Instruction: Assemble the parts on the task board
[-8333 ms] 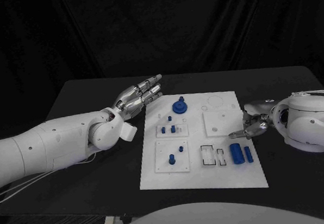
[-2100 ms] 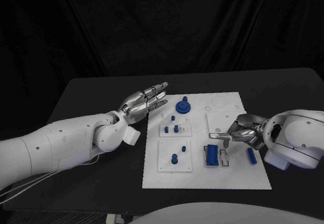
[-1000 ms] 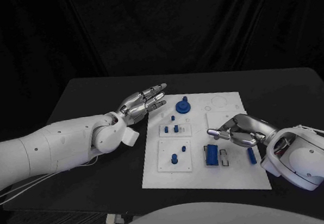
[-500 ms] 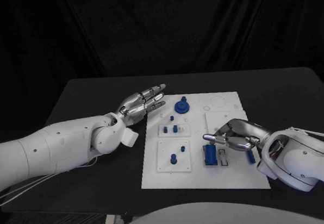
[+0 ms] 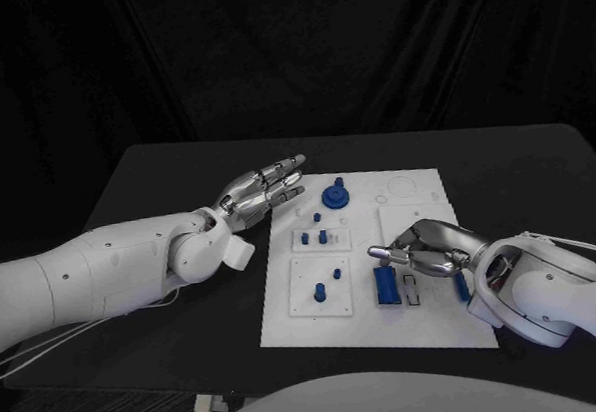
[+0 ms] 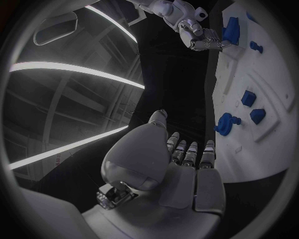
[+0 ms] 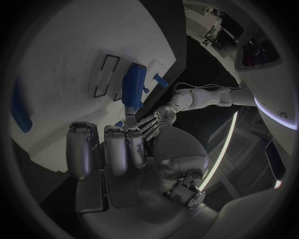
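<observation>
The white task board (image 5: 428, 320) lies in the middle of the table. A blue cylinder (image 5: 388, 284) (image 7: 134, 87) lies in a rectangular slot near the board's front. My right hand (image 5: 422, 250) (image 7: 118, 154) hovers over the slots, most fingers curled in, one stretched out, its tip at the cylinder's end; whether it touches it I cannot tell. A second blue bar (image 5: 461, 286) (image 7: 20, 117) lies to the right, partly hidden by my right arm. My left hand (image 5: 263, 188) (image 6: 174, 164) floats with fingers spread beside the board's far left corner, holding nothing.
A blue knob (image 5: 333, 196) (image 6: 227, 122) stands at the board's far end. Small blue pegs (image 5: 317, 236) stand in a square plate mid-board, and others (image 5: 318, 290) in the plate nearer me. A small pale object (image 5: 205, 408) lies off the table's front left edge.
The blue cylinder, earlier lying right of the slots, now rests in the left slot. My right hand came in from the board's right edge and has crept slightly leftward over the cylinder. The left hand barely moved.
</observation>
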Tool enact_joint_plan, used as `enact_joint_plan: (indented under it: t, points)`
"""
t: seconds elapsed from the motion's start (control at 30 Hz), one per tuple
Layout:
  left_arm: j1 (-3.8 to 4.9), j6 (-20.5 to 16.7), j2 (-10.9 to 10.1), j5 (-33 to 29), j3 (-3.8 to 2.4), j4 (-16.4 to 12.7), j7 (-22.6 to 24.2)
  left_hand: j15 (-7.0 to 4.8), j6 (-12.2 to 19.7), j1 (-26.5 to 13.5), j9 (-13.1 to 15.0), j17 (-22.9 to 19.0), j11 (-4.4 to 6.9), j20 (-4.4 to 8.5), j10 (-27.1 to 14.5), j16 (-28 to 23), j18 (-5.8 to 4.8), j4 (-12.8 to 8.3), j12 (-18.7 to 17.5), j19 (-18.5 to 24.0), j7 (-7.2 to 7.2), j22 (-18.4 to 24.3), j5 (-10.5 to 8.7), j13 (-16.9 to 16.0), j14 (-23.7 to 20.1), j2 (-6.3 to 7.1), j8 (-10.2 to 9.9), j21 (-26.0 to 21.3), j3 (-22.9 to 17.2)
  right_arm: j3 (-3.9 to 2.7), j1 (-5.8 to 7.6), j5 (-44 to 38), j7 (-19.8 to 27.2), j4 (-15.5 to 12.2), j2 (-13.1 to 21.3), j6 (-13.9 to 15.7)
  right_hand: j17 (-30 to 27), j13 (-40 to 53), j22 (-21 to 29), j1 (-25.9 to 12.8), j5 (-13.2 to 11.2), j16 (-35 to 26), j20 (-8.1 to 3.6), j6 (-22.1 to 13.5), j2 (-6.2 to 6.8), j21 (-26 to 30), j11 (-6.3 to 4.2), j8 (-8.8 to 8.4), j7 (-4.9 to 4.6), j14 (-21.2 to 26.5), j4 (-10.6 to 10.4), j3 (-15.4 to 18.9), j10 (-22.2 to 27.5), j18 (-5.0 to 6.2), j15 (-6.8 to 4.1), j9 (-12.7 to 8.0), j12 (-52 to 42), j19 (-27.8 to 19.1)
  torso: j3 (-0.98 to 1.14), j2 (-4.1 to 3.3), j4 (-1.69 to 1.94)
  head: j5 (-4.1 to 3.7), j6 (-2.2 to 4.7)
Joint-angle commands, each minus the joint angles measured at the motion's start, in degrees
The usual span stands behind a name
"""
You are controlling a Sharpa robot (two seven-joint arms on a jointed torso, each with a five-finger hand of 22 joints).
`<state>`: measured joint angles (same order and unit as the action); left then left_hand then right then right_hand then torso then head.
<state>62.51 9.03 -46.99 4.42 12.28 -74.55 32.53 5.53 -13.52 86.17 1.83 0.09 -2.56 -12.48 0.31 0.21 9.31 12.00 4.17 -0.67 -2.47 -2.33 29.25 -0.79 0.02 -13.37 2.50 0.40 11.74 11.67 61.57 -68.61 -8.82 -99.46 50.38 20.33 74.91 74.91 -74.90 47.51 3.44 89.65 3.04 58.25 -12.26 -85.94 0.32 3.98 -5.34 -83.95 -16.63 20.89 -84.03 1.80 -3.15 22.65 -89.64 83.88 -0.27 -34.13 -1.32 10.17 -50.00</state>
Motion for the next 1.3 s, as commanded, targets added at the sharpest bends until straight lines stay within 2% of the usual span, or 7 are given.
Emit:
enact_joint_plan:
  t: [0.03, 0.4, 0.63, 0.73, 0.9, 1.13, 1.3]
  points:
    - [-0.10, 0.7, 0.1, -0.3, -0.06, 0.0, 0.7, 0.24, 0.0, 0.3, 0.1, -0.1, -0.44, -0.27, -0.1, -0.2, 1.02, -0.4, 0.4, 0.1, -0.20, 0.0, 0.31, -0.1, 0.0, -0.10, 0.3, 0.2, 0.0, 0.16, -0.37, 0.5, -2.0, 0.3, -0.3, -2.8, 15.1, 15.1, -13.2, 0.3, -0.2, 0.4, 0.53, -1.6, -0.86, 0.5, 0.70, -0.38, -0.26, -6.0, 0.0, 0.8, -6.0, -0.41, 0.48, -1.1, -0.4, 3.4, 0.00, 0.03, -0.01, -0.04, 0.00]
    - [-0.12, 0.8, 0.2, -0.3, -0.06, 0.0, 0.6, 0.22, 0.0, 0.5, 0.1, -0.1, -0.53, -0.25, -0.1, -0.2, 1.02, -0.7, 0.4, 0.1, -0.24, 0.1, 0.68, -0.1, 0.0, -0.15, 0.3, 0.1, -0.1, 0.16, -0.37, -1.2, -1.6, 0.0, 0.3, 1.7, 15.1, 15.1, -13.1, 2.2, 0.3, 0.4, 0.33, -8.7, -1.82, 1.0, 0.01, -0.31, -0.49, -6.0, 0.1, 3.1, -6.0, -0.25, 0.04, -6.6, -0.4, 3.2, -0.01, 0.03, -0.08, 0.13, 0.00]
    - [-0.15, 0.9, 0.1, -0.3, -0.06, 0.0, 0.5, 0.20, 0.0, 0.7, 0.1, -0.1, -0.57, -0.24, -0.1, -0.2, 1.03, -1.0, 0.4, 0.0, -0.32, 0.1, 1.00, -0.1, 0.0, -0.19, 0.4, 0.2, -0.3, 0.16, -0.38, -5.5, 0.1, -1.4, 1.6, 6.8, 15.1, 15.1, -13.2, 3.1, 1.1, 0.4, 0.49, -4.6, -2.10, 0.6, 0.95, 1.92, -0.59, -6.0, 0.2, 4.0, -6.0, -0.40, 0.60, -7.4, -0.4, 3.4, -0.01, 0.05, -0.04, 0.07, 0.00]
    - [-0.17, 0.9, 0.0, -0.3, -0.06, 0.0, 0.5, 0.19, -0.1, 0.9, 0.1, -0.1, -0.55, -0.24, -0.1, -0.2, 1.03, -1.2, 0.4, 0.0, -0.45, 0.0, 1.22, -0.1, 0.0, -0.21, 0.4, 0.2, -0.4, 0.16, -0.38, -6.3, 1.2, -1.9, 1.9, 8.3, 15.1, 15.1, -13.3, 10.1, 4.9, 0.4, 0.86, -4.7, -0.54, 0.5, 1.16, 1.75, -0.74, -6.0, 3.0, 2.9, -6.0, -0.42, 0.82, -8.5, -0.4, 3.5, 0.00, 0.02, -0.06, 0.12, 0.00]
    - [-0.21, 1.0, 0.0, -0.3, -0.06, 0.0, 0.4, 0.18, -0.1, 1.0, 0.1, -0.1, -0.55, -0.24, -0.1, -0.2, 1.03, -1.4, 0.4, 0.0, -0.52, 0.0, 1.39, -0.1, 0.0, -0.24, 0.4, 0.2, -0.5, 0.16, -0.39, -9.0, 4.0, -2.7, 2.5, 11.0, 15.1, 15.1, -13.5, 20.5, 18.1, 0.4, 0.18, -5.5, 1.75, -0.1, -0.04, 1.39, -0.19, -6.0, 6.9, 0.9, -6.0, -0.58, -0.15, -10.3, -0.4, 3.8, -0.01, 0.03, -0.09, 0.03, 0.00]
    - [-0.26, 1.0, -0.1, -0.3, -0.06, -0.1, 0.5, 0.17, -0.1, 1.1, 0.1, -0.1, -0.54, -0.24, -0.1, -0.2, 1.03, -1.7, 0.4, 0.0, -0.58, 0.0, 1.60, -0.1, 0.0, -0.26, 0.4, 0.2, -0.6, 0.16, -0.65, -16.2, 6.3, -4.2, 3.9, 12.2, 15.1, 15.1, -13.8, 28.1, 23.2, 0.4, -0.66, -6.0, 5.39, -0.9, -0.57, 1.39, 0.34, -6.0, 10.6, 0.2, -6.0, -0.84, -0.98, -11.8, -0.4, 4.3, 0.03, 0.01, -0.05, 0.25, 0.00]
    - [-0.29, 1.0, -0.2, -0.3, -0.06, 0.0, 0.5, 0.17, -0.1, 1.2, 0.1, -0.1, -0.53, -0.24, -0.1, -0.2, 1.03, -1.8, 0.4, 0.0, -0.64, 0.0, 1.73, -0.1, 0.0, -0.26, 0.5, 0.2, -0.7, 0.16, -1.21, -24.7, 3.4, -5.3, 4.9, 9.0, 15.1, 15.1, -13.5, 31.2, 20.2, 0.4, -1.15, -12.3, 7.88, -0.1, -1.49, 0.79, 1.09, -6.0, 12.3, 0.1, -6.0, -0.61, -1.41, -13.1, -0.4, 3.8, 0.01, 0.03, -0.07, 0.10, 0.00]
